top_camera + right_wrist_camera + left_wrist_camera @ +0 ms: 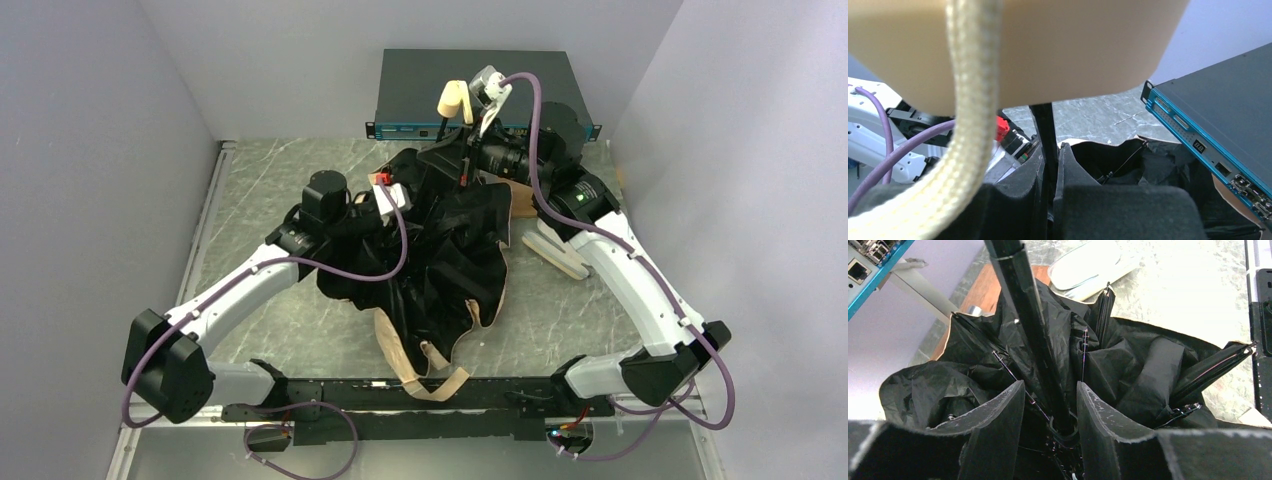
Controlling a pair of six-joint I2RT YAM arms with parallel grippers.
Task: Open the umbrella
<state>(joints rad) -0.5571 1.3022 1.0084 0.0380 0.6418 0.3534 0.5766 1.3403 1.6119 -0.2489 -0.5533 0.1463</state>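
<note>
Sagging half open, the umbrella point(450, 250) lay in the middle of the counter point(270, 180). My right fingers point(1075, 175) squeezed its pole point(1023, 315) under the handle point(1048, 45). My left fingers point(998, 425) stood apart around the pole by the sliding ring point(1064, 432). I thought: push that ring straight along the pole, slowly.

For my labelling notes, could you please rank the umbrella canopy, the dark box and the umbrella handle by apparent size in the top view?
Largest first: umbrella canopy, box, handle. The handle is raised nearer the camera, yet clearly smallest.
</note>
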